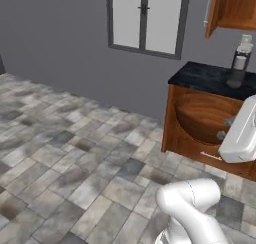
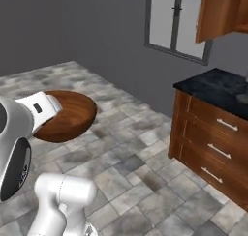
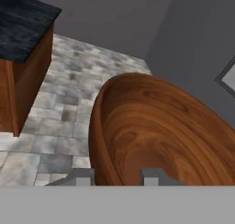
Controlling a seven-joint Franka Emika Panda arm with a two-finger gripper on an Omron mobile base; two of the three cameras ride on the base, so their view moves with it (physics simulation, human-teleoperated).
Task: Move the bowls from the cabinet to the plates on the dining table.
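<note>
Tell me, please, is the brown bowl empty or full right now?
Empty: the bowl shows only bare wood-grain interior in the hand view, with one finger inside the rim and one outside, and nothing sits inside it.

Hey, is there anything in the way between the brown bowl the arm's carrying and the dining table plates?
Cannot tell: no plate or dining table is in sight. The reddish-brown bowl is held by the gripper above open tiled floor, with a drawer counter off to one side.

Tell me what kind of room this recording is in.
Most likely a kitchen: a wooden base unit with drawers under a black marble-look counter, a wooden wall cabinet above, and a grey tiled floor. The hand carries a reddish-brown bowl.
</note>
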